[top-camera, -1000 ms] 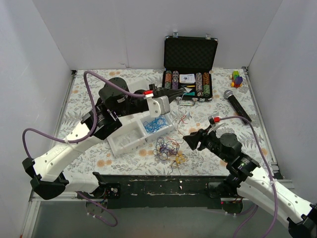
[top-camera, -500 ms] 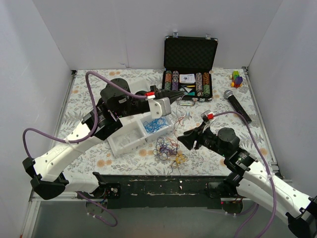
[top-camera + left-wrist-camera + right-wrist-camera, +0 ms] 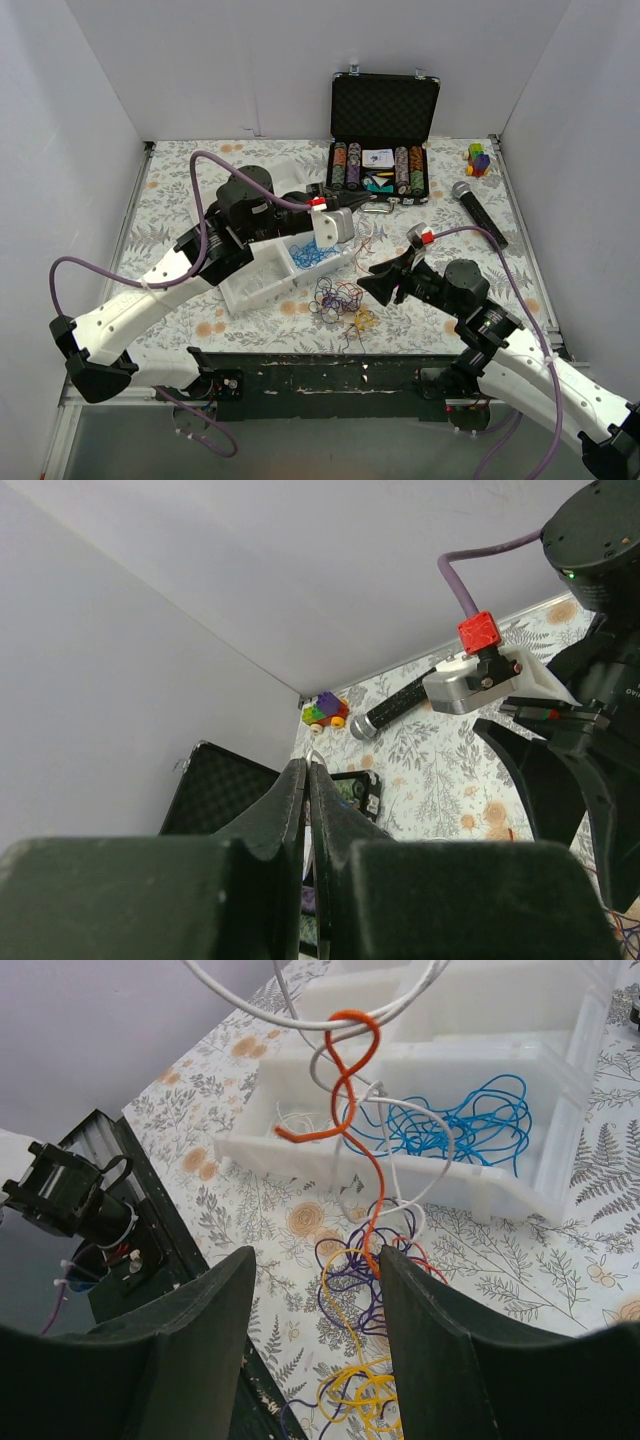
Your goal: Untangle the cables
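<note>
The tangle of cables (image 3: 338, 298) is seen on the floral worktop (image 3: 180, 180), near its front edge and between the two arms, just in front of a white compartment tray (image 3: 250, 285). Purple, red and dark strands are knotted together in it, and a yellow cable (image 3: 363, 320) is bunched at its near right side. A loose heap of blue cables (image 3: 312, 250) is contained in the right-hand end compartment of the tray. The left end effector (image 3: 308, 768) is raised above the tray and is pinched fully together, with a thin white cable (image 3: 270, 1010) caught at its tip. In the right wrist view this white cable is stretched across the top, and an orange cable (image 3: 350, 1090) is looped over it and hangs twisted down into the tangle. The right end effector (image 3: 318, 1260) is held just right of the tangle and pointed at it, with its jaws partly open and nothing gripped; the hanging orange strand is framed between its fingers. At the back of the worktop an open black case of poker chips (image 3: 385, 110) is placed, with a microphone (image 3: 480, 212) and some coloured toy blocks (image 3: 479, 158) to its right.
</note>
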Robot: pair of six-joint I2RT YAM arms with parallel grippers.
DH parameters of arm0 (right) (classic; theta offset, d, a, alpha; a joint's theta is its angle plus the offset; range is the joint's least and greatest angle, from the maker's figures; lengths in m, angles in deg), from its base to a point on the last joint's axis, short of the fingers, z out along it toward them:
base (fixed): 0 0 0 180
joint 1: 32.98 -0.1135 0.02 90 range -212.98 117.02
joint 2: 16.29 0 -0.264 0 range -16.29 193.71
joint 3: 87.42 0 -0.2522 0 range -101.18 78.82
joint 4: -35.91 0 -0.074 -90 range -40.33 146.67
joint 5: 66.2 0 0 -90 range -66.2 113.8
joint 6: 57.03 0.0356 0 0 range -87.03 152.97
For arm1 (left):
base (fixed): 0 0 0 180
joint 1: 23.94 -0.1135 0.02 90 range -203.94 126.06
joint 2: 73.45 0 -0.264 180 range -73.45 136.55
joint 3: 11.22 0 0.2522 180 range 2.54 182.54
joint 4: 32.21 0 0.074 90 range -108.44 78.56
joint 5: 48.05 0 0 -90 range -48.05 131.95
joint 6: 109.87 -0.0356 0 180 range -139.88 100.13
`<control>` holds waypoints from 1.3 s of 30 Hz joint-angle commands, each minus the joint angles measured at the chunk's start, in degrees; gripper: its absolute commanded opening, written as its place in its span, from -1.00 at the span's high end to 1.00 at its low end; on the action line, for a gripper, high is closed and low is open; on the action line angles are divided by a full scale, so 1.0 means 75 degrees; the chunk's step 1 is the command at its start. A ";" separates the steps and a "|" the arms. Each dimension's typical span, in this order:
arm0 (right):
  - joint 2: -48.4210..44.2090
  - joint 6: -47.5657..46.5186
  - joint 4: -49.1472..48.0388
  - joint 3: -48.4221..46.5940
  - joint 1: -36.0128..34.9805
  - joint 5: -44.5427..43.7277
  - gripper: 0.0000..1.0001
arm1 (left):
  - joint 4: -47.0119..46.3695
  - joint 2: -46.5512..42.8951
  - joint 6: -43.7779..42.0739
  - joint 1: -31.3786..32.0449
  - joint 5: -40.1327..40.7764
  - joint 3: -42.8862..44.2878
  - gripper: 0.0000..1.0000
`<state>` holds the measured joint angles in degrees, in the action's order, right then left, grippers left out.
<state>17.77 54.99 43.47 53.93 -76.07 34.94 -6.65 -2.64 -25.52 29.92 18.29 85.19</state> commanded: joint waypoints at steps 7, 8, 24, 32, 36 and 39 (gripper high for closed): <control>0.0415 -0.0146 -0.0217 -0.0244 0.0003 -0.0042 -0.19 | -0.0096 -0.0277 -0.0172 0.0048 0.0190 0.0018 1.00; 0.0462 -0.0217 -0.0159 -0.0268 0.0003 -0.0171 -0.18 | -0.0096 -0.0288 -0.0161 0.0048 0.0190 0.0030 1.00; 0.1212 -0.0229 -0.0299 0.0024 -0.0020 -0.0242 0.97 | -0.0142 -0.0359 -0.0336 0.0048 0.0435 0.0300 1.00; 0.1060 -0.0100 -0.0182 0.0668 -0.0032 -0.0488 0.97 | -0.0949 -0.0534 -0.1682 0.0048 0.1535 0.0570 1.00; 0.1013 0.0040 -0.0181 0.1090 -0.0043 -0.0746 0.97 | -0.2505 -0.0675 -0.2642 0.0048 0.2391 0.0348 1.00; 0.1083 0.0192 -0.0182 0.1337 -0.0032 -0.0980 0.97 | -0.4215 -0.0699 -0.3661 0.0048 0.3047 -0.0074 1.00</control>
<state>25.97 54.79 43.51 62.11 -76.11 30.65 -19.42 -5.44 -41.48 29.99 32.15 86.68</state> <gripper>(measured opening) 0.032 0.014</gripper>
